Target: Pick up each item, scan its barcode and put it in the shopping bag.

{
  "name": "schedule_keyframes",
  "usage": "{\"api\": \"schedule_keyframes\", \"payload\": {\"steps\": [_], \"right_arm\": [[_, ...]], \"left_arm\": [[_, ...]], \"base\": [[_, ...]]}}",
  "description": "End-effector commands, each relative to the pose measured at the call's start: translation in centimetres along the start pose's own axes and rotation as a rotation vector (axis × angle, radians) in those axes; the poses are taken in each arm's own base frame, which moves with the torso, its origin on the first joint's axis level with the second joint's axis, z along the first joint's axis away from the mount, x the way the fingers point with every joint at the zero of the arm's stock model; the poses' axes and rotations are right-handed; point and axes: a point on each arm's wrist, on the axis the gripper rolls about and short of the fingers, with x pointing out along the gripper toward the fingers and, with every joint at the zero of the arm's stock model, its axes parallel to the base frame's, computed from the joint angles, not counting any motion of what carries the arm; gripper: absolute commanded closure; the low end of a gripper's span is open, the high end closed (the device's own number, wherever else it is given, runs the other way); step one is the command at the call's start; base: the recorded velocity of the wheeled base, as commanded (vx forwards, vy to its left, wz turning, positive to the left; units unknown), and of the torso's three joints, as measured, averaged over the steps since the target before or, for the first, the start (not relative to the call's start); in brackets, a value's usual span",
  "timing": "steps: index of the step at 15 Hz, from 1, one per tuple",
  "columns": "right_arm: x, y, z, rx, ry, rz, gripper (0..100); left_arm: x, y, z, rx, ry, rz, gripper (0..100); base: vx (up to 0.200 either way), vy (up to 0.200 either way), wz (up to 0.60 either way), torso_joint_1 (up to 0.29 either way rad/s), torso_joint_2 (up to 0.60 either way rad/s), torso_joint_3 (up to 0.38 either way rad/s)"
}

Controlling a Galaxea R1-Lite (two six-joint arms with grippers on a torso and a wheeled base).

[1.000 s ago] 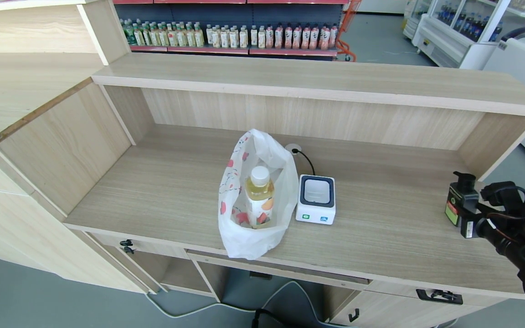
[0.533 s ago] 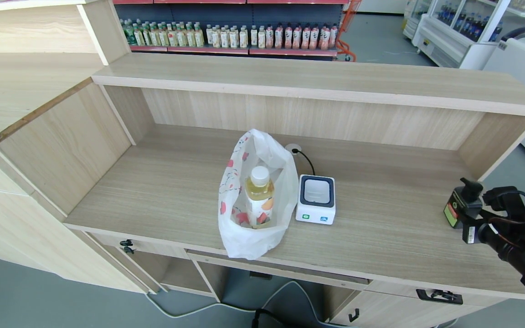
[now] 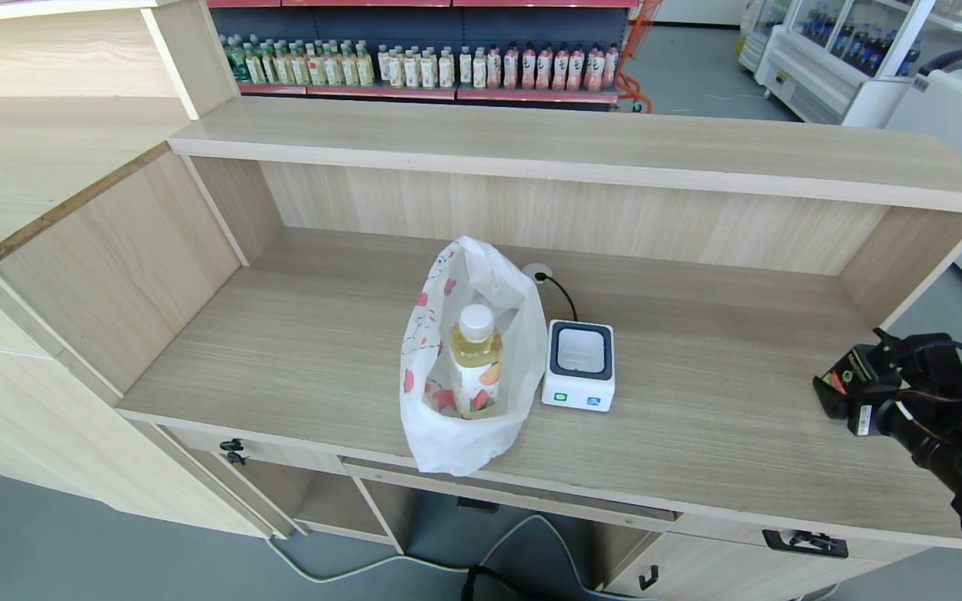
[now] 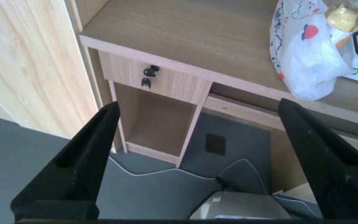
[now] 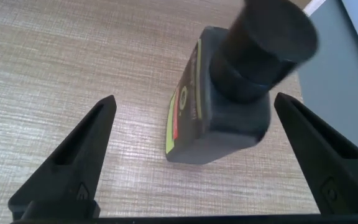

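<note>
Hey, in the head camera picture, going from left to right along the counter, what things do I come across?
shopping bag → barcode scanner → dark bottle with a black cap

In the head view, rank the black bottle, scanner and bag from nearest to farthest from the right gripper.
1. Black bottle, between the fingers of the right gripper, at the right end of the counter.
2. Scanner, mid-counter.
3. Bag, just left of the scanner.
</note>
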Motion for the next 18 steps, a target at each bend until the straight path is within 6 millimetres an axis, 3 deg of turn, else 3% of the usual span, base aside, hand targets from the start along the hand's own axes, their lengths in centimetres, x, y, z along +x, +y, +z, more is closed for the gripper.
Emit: {"api": "schedule_keyframes", "payload": {"steps": [1, 12, 13, 18], "right_arm": [[0.7, 0.0, -0.1, 0.003, -0.008, -0.001, 0], [2.9, 0.6, -0.8, 0.005, -0.025, 0.015, 0], [2.9, 0.7, -0.9, 0.005, -0.024, 0.018, 100], [3.6, 0.7, -0.7, -0.002, -0.046, 0.012, 100]], "left_arm": [[0.0, 0.0, 0.0, 0.0, 0.0, 0.0, 0], [0.0, 0.0, 0.0, 0.0, 0.0, 0.0, 0], [0.0, 0.0, 0.0, 0.0, 0.0, 0.0, 0], [0.0, 0.0, 0.0, 0.0, 0.0, 0.0, 0]], "base": [[0.0, 0.0, 0.0, 0.0, 0.0, 0.0], [0.0, 0.0, 0.0, 0.0, 0.0, 0.0], [0.0, 0.0, 0.0, 0.0, 0.0, 0.0], [0.0, 0.0, 0.0, 0.0, 0.0, 0.0]]}}
